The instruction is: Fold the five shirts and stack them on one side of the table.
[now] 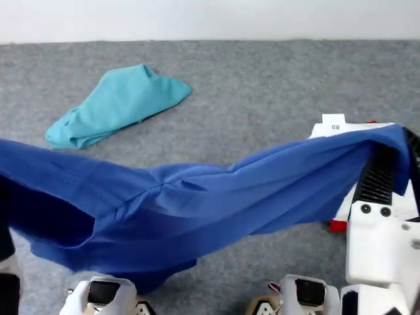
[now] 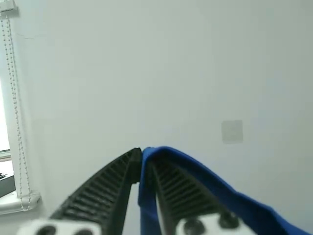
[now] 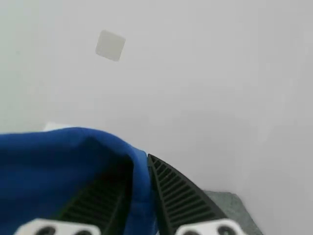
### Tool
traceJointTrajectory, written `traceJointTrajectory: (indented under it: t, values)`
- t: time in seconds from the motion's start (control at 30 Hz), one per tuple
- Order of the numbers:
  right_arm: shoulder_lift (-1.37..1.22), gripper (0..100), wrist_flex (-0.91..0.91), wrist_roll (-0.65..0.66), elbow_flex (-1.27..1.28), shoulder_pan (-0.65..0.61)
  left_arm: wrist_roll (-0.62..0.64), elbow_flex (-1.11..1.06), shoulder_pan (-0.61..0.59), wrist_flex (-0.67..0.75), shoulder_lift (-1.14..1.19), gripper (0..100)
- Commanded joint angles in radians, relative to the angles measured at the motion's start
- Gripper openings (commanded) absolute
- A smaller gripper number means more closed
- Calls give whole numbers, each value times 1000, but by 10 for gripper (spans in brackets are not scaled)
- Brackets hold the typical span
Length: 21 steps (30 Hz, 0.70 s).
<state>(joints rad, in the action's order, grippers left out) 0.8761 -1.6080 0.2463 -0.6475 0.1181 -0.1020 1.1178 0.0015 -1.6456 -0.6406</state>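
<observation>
Overhead, one blue shirt hangs stretched across the near half of the tabletop, lifted at both ends and sagging in the middle. Its lowest fold drops toward the near edge, just above the two arm bases; whether it touches the surface cannot be told. The left tool is pressed together on a blue edge of the cloth, which drapes over one of its ribbed fingers. The right tool likewise pinches a fold of the same shirt between its fingers, at the right end of the span. A second shirt, the teal shirt, lies crumpled and unfolded at the far left, well apart from the blue one. At the right edge, half hidden behind the blue cloth, sits a white piece with a small tag and a red scrap below it; how many items lie there cannot be told. A broad stretch of grey tabletop shows between the teal shirt and that white piece, running back to the far edge, where a pale wall begins.
</observation>
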Motion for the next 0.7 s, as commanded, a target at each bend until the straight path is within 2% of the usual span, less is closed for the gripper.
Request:
traceJointTrajectory:
  t: [0.0, 0.23, 0.67]
  values:
    - [-38, 9, -12, -12, 12, 2, -5, -19, -5, -6, 12, 13]
    - [-35, 9, -1, -12, 115, 1, -6, -27, -5, -8, 21, 13]
    - [-28, 9, 165, -8, 448, -1, -15, -268, -3, 2, 20, 13]
